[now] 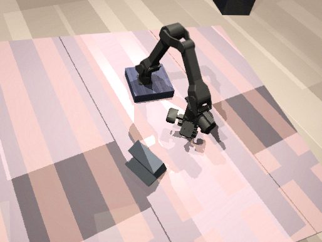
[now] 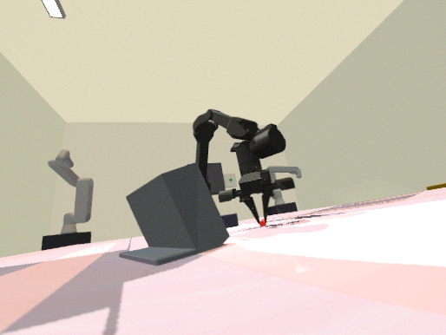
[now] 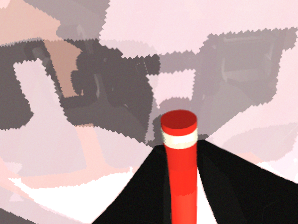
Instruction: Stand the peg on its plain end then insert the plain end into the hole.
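Note:
A red peg [image 2: 262, 223] [image 3: 181, 172] with a white band near one end is between the two black fingertips. In the wrist view its banded end sticks out past the fingers, and its other end is out of frame. It appears to lie on the table; in the exterior view only its small red end shows, low at the tabletop. My gripper [image 2: 262, 223] [image 3: 180, 152] is shut on the peg and points down. The peg is hidden in the top view. The grey sloped panel [image 1: 151, 157] [image 2: 173, 208] stands apart from the gripper; its hole is not visible in either the top or the exterior view.
The arm's base stands on a dark blue block [image 1: 153, 91] behind the panel. The panel has a flat foot plate [image 1: 141, 173] [image 2: 158, 255] on the side away from the gripper. The striped table top [image 1: 78, 125] carries patchy shadows. Other arms stand in the far background of the exterior view.

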{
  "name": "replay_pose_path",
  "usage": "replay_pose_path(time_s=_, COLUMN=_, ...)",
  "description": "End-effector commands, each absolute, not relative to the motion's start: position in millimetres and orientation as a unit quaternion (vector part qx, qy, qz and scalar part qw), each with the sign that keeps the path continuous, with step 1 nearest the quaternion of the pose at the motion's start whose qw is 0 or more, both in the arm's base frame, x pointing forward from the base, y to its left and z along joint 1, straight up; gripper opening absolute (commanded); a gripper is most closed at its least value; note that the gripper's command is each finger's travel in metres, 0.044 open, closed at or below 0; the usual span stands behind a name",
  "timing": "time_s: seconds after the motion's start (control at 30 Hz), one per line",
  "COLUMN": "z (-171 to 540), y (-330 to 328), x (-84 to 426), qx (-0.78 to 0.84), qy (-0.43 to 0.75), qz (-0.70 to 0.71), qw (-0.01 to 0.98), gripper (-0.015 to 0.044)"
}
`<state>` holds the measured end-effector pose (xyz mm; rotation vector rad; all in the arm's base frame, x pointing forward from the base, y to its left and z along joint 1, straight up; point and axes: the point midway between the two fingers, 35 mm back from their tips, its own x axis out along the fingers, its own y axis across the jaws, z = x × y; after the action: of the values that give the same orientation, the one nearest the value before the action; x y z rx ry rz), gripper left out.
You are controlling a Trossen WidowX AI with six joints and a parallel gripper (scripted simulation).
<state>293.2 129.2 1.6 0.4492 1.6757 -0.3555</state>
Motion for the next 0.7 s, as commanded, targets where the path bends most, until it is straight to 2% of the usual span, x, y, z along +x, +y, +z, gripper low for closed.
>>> replay_pose_path(time_s=0.0, z=3.6, y=129.5, x=292.4, qx=0.193, qy=0.723, qz=-0.159, qw=0.643, gripper=0.0050)
replay_pose_path(time_s=0.67, z=14.5, y=133.3, x=285.5, qx=0.179, qy=0.665, qz=-0.175, qw=0.704, gripper=0.0050)
